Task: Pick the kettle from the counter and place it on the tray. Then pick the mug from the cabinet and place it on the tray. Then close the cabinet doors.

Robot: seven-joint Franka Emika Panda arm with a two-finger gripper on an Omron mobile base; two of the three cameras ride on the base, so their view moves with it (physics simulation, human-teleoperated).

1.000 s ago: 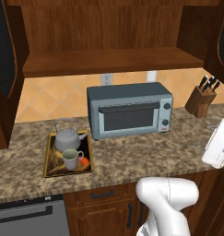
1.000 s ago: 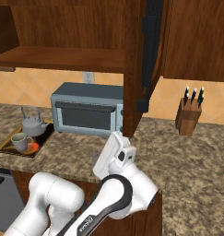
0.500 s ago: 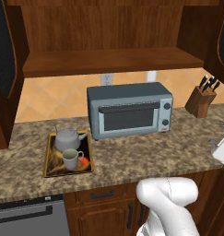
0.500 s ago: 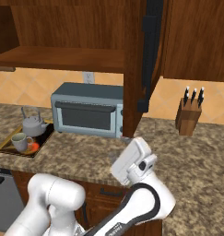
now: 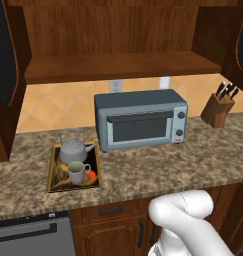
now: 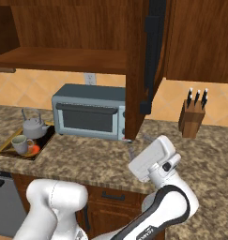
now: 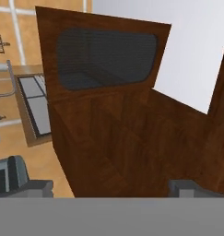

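Kettle (image 5: 73, 150), mug (image 5: 78, 172) sit on tray (image 5: 54, 170). Tool (image 7: 111, 186) spread, empty, faces cabinet door (image 6: 148, 70); should push door edge steadily, avoid handle snag.

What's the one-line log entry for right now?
kettle: on tray | mug: on tray | cabinet doors: open | gripper: open, empty, facing door

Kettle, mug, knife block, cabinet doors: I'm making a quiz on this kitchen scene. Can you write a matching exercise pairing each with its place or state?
Things:
1. kettle
2. mug
3. knife block
4. cabinet doors

Places or states:
A. swung open
B. on the counter, right of the toaster oven
C. on the tray, far end
D. on the tray, near end

Pairs: 1-C, 2-D, 3-B, 4-A
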